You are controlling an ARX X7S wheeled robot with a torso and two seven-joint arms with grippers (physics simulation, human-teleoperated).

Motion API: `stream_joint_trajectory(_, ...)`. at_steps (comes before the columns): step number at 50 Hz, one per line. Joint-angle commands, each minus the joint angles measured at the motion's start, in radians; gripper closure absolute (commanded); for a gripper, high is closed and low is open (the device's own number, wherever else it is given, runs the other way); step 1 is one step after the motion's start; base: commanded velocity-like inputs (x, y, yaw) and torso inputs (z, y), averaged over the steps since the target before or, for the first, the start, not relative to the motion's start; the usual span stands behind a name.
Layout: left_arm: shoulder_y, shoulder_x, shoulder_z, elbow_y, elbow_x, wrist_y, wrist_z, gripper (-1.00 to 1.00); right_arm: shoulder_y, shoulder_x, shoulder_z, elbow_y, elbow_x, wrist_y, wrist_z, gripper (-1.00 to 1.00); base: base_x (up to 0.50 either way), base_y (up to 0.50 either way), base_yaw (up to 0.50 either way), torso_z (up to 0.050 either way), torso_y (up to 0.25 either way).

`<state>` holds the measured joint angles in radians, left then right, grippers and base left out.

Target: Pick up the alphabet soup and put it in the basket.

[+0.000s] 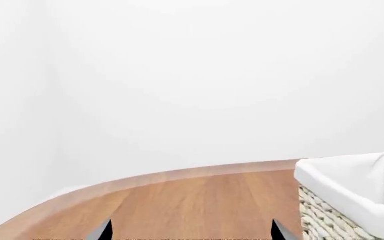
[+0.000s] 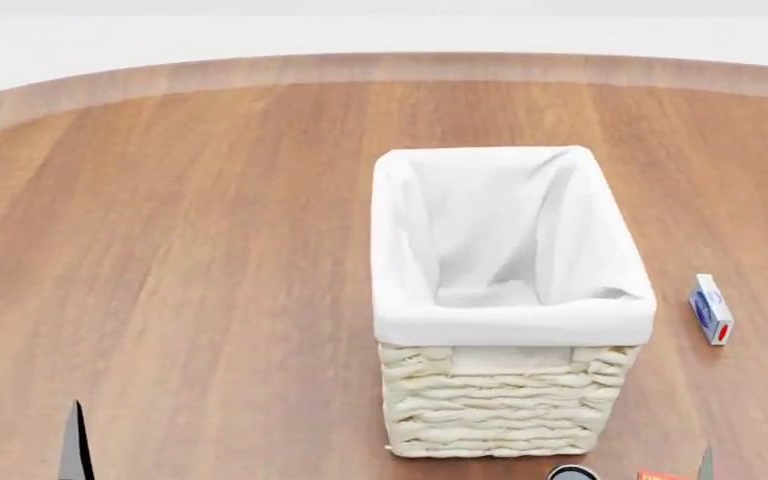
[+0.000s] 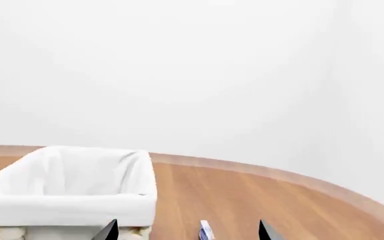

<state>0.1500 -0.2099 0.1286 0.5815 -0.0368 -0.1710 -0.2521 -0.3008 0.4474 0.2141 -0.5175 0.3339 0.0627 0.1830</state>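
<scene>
Basket (image 2: 511,310) stands mid-table (image 2: 197,250); soup can not identifiable in view.
Both grippers' fingers (image 1: 102,231) (image 3: 110,231) are spread apart, empty. A small box (image 2: 711,309) lies at the basket's 3 o'clock.

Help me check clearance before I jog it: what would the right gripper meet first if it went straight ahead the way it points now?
Probably the small blue-and-white box, lying between the right gripper fingertips' line; the basket sits just aside. Depth is unclear.
</scene>
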Motion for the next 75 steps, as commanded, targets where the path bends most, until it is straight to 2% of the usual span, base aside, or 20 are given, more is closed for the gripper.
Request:
stream_joint_trajectory(1, -0.009, -0.005, 0.002, -0.021, 0.008, -0.003, -0.016, -1.00, -0.246, 0.013, 0.277, 0.097, 0.134, -0.158, -0.095, -1.00, 0.00, 0.00, 0.00, 0.000, 0.000)
stream_joint_trajectory(9, -0.012, -0.010, 0.001, -0.009, 0.010, -0.024, -0.026, -1.00, -0.363, -0.054, 0.295, 0.206, 0.126, -0.313, -0.223, -1.00, 0.00, 0.00, 0.00, 0.000, 0.000)
stream_joint_trajectory(21, -0.020, -0.014, 0.009, -0.023, 0.013, -0.027, -0.036, -1.00, -0.321, -0.162, 0.272, 0.420, 0.078, -0.515, -0.298, -1.00, 0.00, 0.00, 0.00, 0.000, 0.000)
stream_joint_trajectory(43, -0.027, -0.029, 0.023, -0.041, 0.002, -0.021, -0.059, -1.00, -0.246, -0.223, 0.191, 0.565, -0.001, -0.626, -0.349, -1.00, 0.00, 0.00, 0.00, 0.000, 0.000)
stream_joint_trajectory(51, -0.027, -0.035, 0.028, -0.040, 0.000, -0.024, -0.068, -1.00, -0.245, -0.236, 0.183, 0.603, 0.004, -0.666, -0.368, -1.00, 0.00, 0.00, 0.00, 0.000, 0.000)
stream_joint_trajectory(64, -0.032, -0.043, 0.036, -0.042, -0.003, -0.032, -0.081, -1.00, -0.182, -0.261, 0.178, 0.791, -0.001, -0.756, -0.397, -1.00, 0.00, 0.00, 0.00, 0.000, 0.000)
stream_joint_trajectory(75, -0.033, -0.050, 0.040, -0.047, -0.007, -0.031, -0.090, -1.00, -0.152, -0.265, 0.173, 0.860, 0.000, -0.771, -0.401, -1.00, 0.00, 0.00, 0.00, 0.000, 0.000)
